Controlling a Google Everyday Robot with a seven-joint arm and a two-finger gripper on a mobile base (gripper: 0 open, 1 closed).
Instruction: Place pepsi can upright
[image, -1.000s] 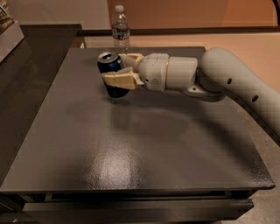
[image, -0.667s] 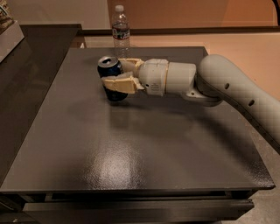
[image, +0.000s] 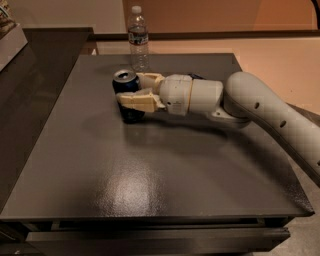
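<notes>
Nearest the viewer, well in front of the pincer, the front edge of the grey table (image: 150, 212) is running across the view, and the bare tabletop is catching a soft sheen between that edge and the pincer. Further in, the white arm (image: 260, 107) is reaching in from the pincer's right-hand side as seen here, lying low over the tabletop with its thick wrist segment sitting just behind the pincer. The pincer (image: 130, 88) is hanging close above the far-left part of the table, pointing toward the left of the view, and it is clamping the pepsi can (image: 125, 77) between its two pale fingers (image: 139, 101). One finger is crossing the near side of the can and the other is pressing along its far side. The can is standing upright inside this grip, its silver top facing up and its dark blue body dropping below the near finger. Its base is appearing to meet the table, though the shadow beneath is making that hard to confirm. Beyond the pincer, near it and close to the table's far edge, a clear water bottle (image: 138, 40) with a white cap is standing upright, apart from both can and fingers. Farther off to the pincer's left, a dark counter (image: 45, 55) is sitting beside the table.
</notes>
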